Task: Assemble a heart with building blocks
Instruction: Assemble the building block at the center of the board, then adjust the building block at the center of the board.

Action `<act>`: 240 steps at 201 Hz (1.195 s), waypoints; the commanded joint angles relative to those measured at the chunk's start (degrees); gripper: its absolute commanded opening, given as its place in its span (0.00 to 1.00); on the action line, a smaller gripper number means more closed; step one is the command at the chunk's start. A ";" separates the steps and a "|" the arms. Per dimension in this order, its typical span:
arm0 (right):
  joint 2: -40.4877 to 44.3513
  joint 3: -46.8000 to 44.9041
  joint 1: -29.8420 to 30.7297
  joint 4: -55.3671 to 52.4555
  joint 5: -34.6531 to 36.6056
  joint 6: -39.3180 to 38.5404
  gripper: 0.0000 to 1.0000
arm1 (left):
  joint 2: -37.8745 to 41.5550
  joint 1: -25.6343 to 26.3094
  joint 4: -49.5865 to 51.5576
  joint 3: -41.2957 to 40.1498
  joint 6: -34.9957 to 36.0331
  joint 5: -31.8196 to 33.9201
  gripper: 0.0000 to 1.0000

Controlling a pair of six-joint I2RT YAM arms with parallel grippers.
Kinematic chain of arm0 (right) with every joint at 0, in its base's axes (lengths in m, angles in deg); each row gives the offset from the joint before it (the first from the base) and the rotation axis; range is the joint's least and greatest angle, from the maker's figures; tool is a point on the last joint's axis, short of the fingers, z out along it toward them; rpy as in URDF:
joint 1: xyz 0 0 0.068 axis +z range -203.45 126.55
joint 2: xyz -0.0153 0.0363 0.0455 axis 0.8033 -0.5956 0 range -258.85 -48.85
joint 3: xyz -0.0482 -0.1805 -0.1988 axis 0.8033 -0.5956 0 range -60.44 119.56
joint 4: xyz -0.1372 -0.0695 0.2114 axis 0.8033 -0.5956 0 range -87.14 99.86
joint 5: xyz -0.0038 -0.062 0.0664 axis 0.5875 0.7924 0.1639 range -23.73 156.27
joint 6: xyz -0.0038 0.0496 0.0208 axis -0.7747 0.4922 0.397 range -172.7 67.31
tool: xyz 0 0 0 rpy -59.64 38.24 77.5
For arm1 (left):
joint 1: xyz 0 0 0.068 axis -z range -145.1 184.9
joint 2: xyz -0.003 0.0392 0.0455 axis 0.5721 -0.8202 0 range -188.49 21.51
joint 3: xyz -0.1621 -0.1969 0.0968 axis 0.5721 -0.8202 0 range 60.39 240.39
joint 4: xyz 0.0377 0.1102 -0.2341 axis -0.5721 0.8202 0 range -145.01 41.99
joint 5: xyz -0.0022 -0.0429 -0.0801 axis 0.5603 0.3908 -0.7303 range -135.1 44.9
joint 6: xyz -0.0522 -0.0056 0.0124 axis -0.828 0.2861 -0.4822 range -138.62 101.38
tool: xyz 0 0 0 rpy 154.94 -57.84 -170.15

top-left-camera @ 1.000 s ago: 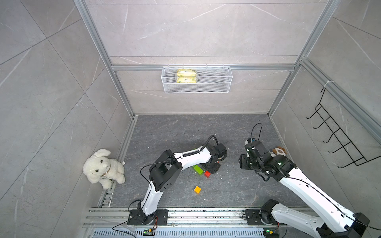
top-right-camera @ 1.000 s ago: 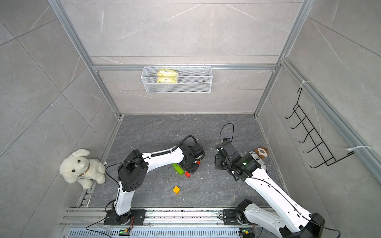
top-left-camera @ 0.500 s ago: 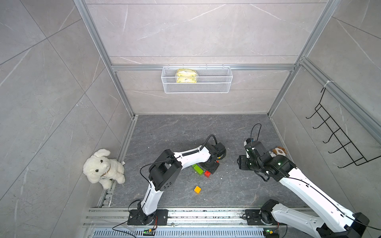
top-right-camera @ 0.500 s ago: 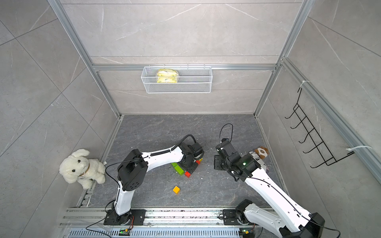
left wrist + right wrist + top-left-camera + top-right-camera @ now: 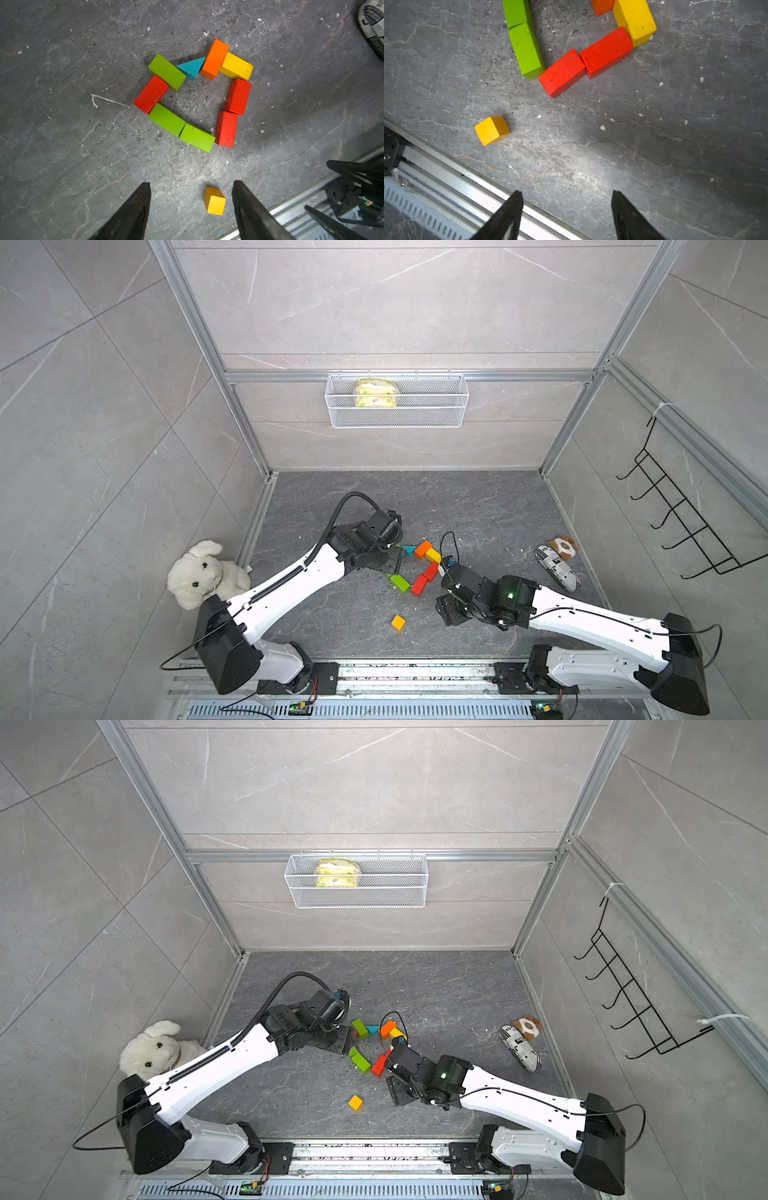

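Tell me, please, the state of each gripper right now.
Left gripper: open, holding nothing.
Right gripper: open, holding nothing.

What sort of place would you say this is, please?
Probably a robot test cell: an aluminium frame around tiled walls, a mounting rail under both arms, a wire basket hung at the back.
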 commanded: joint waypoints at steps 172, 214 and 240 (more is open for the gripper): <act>2.18 -2.49 -15.44 -4.50 1.16 10.40 0.66 | -24.85 0.56 -9.64 9.15 -0.87 -15.25 0.51; 4.35 -2.46 -17.85 -5.95 0.74 9.26 0.69 | -28.96 2.23 -6.20 10.92 3.39 -15.38 0.64; 5.08 -2.52 -19.10 -5.87 0.15 9.08 0.70 | -31.22 3.21 -5.00 11.48 4.99 -15.17 0.65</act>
